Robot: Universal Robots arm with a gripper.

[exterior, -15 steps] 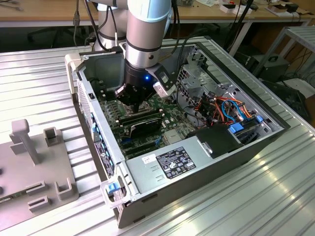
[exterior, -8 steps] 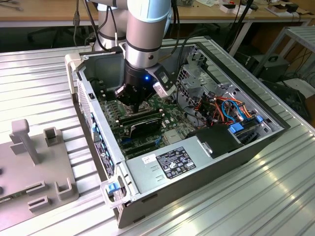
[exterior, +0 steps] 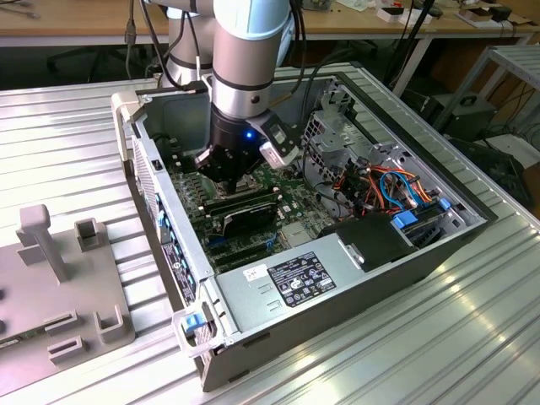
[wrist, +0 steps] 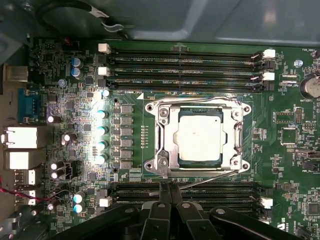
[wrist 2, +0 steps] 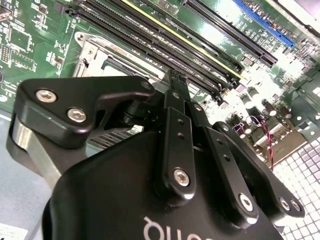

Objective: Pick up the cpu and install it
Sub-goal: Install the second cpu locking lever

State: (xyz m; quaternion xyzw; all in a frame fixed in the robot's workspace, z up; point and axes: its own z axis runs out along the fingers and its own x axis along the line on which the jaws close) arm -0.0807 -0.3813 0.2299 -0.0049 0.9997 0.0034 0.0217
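Note:
The cpu (wrist: pixel 200 136), a flat square chip with a silver-grey top, lies in the motherboard socket in the first wrist view. The socket's metal frame (wrist: pixel 164 131) is folded down around it, and a thin wire lever (wrist: pixel 210 176) runs along one side. My gripper (wrist: pixel 168 186) hovers just off the socket's edge, over the memory slots, with its black fingers (wrist: pixel 163 197) pressed together and nothing between them. In the second wrist view the gripper (wrist 2: pixel 176 77) stands shut above the board beside the socket frame (wrist 2: pixel 92 55). In the exterior view the gripper (exterior: pixel 232 175) reaches down into the open computer case (exterior: pixel 169 219).
Long black memory slots (wrist: pixel 185 60) run on both sides of the socket. A row of capacitors (wrist: pixel 101 129) stands nearby. The case also holds a power supply (exterior: pixel 295 278), coloured cables (exterior: pixel 388 186) and a drive cage (exterior: pixel 333 126). A grey fixture (exterior: pixel 59 278) sits at the exterior view's left.

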